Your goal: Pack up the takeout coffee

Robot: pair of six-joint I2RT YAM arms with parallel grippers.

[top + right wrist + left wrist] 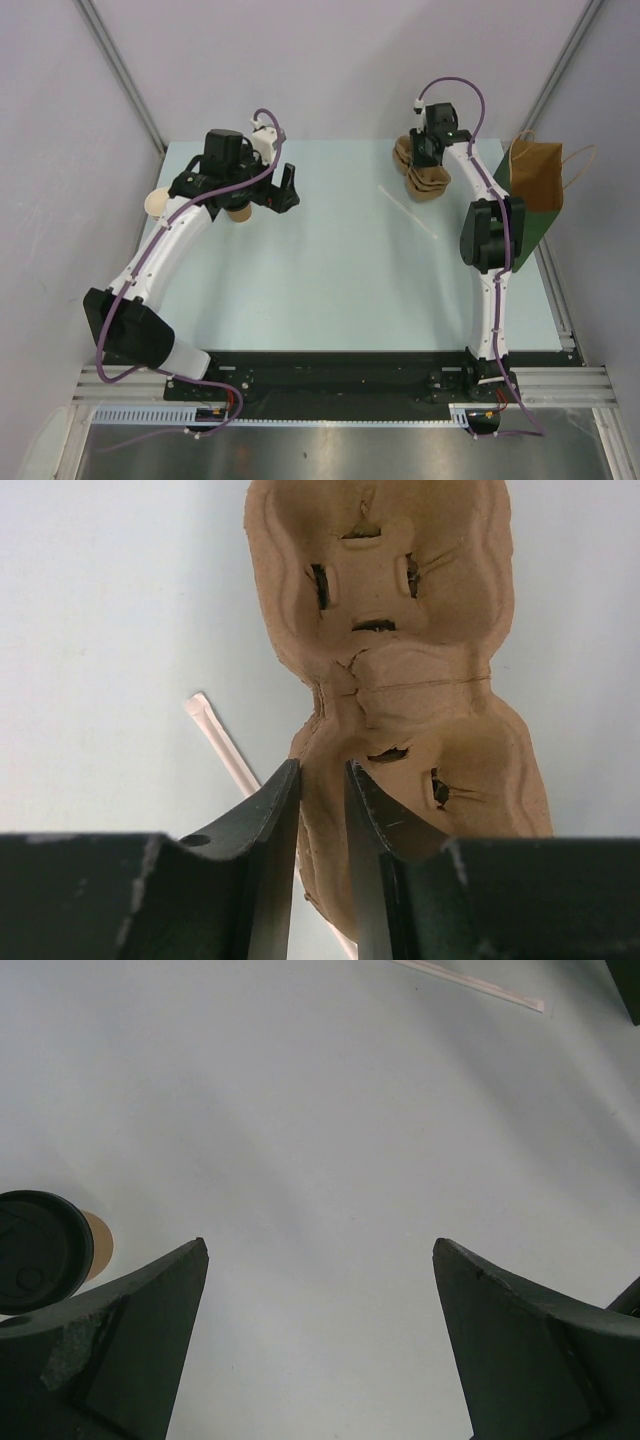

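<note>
With the right tool (322, 768) part open around the rim of the pulp carrier (400, 670), the step looks like fetching: the left tool (320, 1250), spread wide, hovers beside the takeout coffee (35, 1250) on the desk (330, 280) and must next straddle it.

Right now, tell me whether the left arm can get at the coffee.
Probably yes. The left gripper is open and empty, and the coffee stands just beside one finger with nothing between them; a shift sideways and down should do.
</note>
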